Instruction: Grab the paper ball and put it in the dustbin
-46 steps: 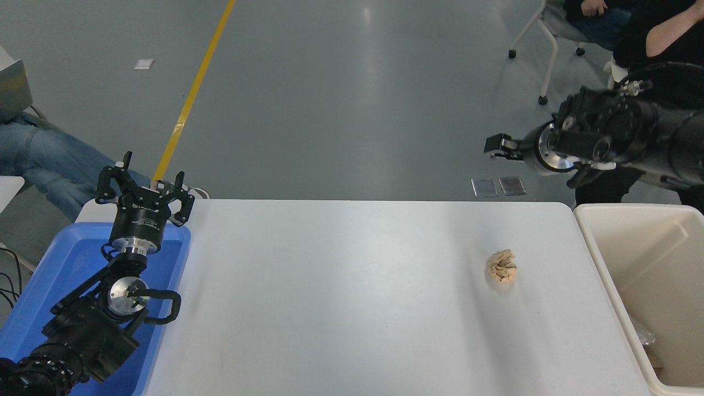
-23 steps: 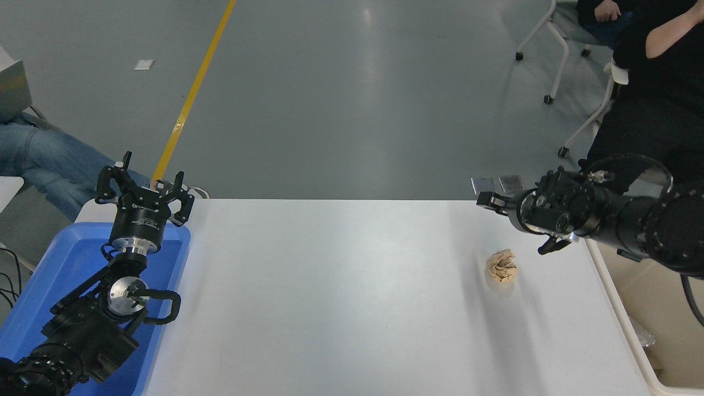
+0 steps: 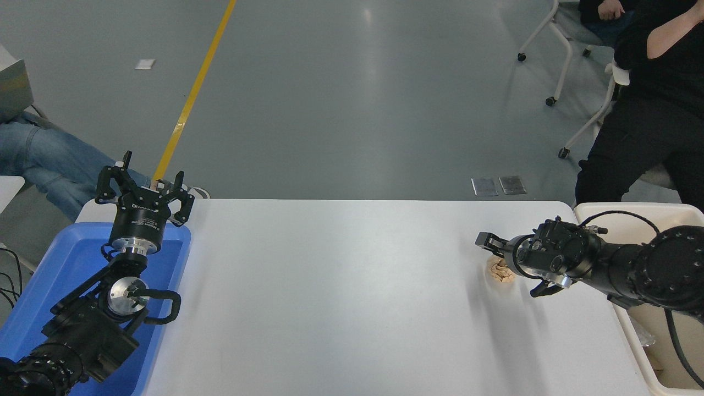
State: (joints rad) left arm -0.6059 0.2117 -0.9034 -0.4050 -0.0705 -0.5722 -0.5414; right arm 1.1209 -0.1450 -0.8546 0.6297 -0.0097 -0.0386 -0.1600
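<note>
The tan paper ball (image 3: pixel 498 271) lies on the white table (image 3: pixel 341 286) at the right, partly hidden by my right gripper (image 3: pixel 514 267). That gripper comes in low from the right edge and is open. One finger (image 3: pixel 488 241) is just behind the ball and another (image 3: pixel 542 290) in front and to the right of it, so the ball sits between them. The cream-white dustbin (image 3: pixel 632 208) stands at the table's right end, partly covered by my right arm. My left gripper (image 3: pixel 144 184) is parked open at the lower left.
A bright blue tray (image 3: pixel 55 264) sits under the left arm. A person in black (image 3: pixel 649 110) sits on a wheeled chair beyond the dustbin. Another person's legs in jeans (image 3: pixel 33 159) are at the far left.
My right gripper has dropped from high beyond the table's far edge down to the paper ball. The ball has not moved. The left arm stays still.
</note>
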